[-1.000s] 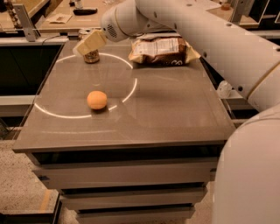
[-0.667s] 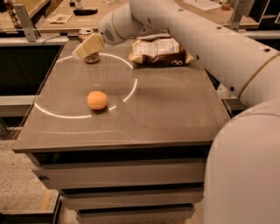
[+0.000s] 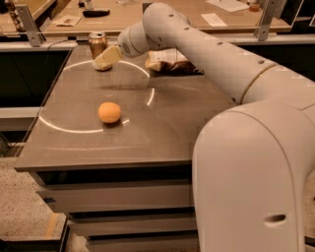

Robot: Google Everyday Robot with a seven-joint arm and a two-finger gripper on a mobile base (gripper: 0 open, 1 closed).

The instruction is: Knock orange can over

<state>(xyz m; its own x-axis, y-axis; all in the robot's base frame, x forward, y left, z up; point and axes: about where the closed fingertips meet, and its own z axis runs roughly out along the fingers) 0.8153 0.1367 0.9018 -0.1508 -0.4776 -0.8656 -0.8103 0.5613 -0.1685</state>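
The orange can [image 3: 97, 45] stands upright at the back left of the grey table [image 3: 162, 133], its silver top showing. My gripper [image 3: 106, 58] hangs just in front of and slightly right of the can, low over the table and overlapping the can's lower part. I cannot tell if it touches the can. My white arm [image 3: 206, 54] reaches in from the right across the back of the table.
A round orange ball [image 3: 109, 112] lies in the middle left of the table. A crinkled brown-and-white snack bag [image 3: 167, 61] lies at the back, behind my arm. A wooden counter [image 3: 162, 12] with small items runs behind the table.
My gripper has moved a little down and to the right, away from the camera. The can, hidden behind it before, now shows upright behind it. The ball and the bag have not moved.
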